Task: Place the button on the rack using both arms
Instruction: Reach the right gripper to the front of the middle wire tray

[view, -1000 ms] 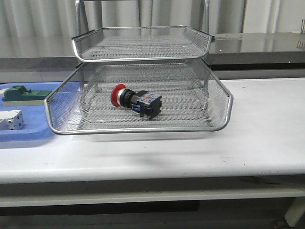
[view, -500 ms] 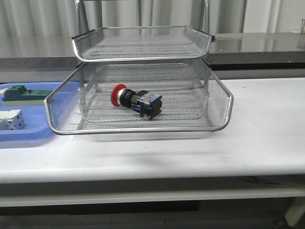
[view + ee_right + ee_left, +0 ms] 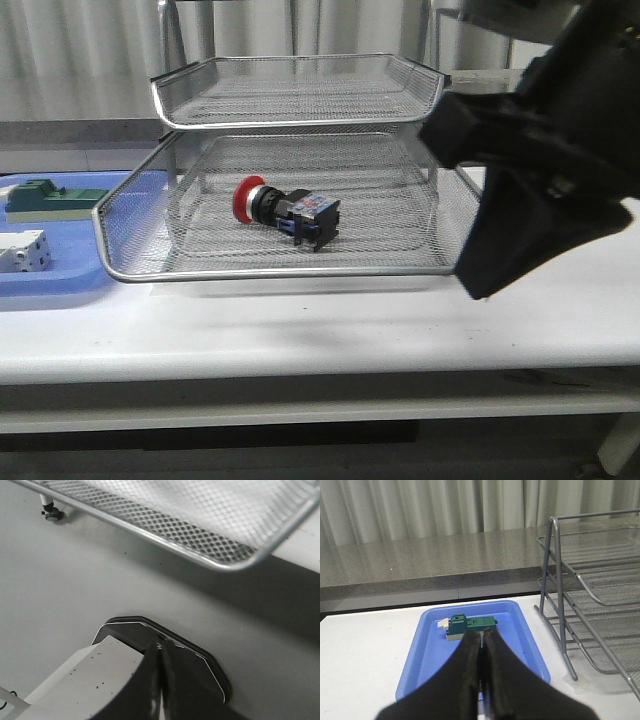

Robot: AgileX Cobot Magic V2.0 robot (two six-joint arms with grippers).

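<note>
The button, with a red head and a black and blue body, lies on its side in the pulled-out lower tray of the silver wire-mesh rack. Nothing holds it. My right arm fills the right of the front view as a large dark blurred shape, close to the camera, at the rack's right corner. My right gripper is shut and empty, with a mesh tray rim beyond it. My left gripper is shut and empty in front of the blue tray, left of the rack's legs.
The flat blue tray at the left holds a green block part and a white block part. The green part also shows in the left wrist view. A grey counter runs behind the table. The right wrist view shows grey floor and a caster.
My right arm has swung into the front view on the right, where no arm showed before. The button and the rack have not moved.
</note>
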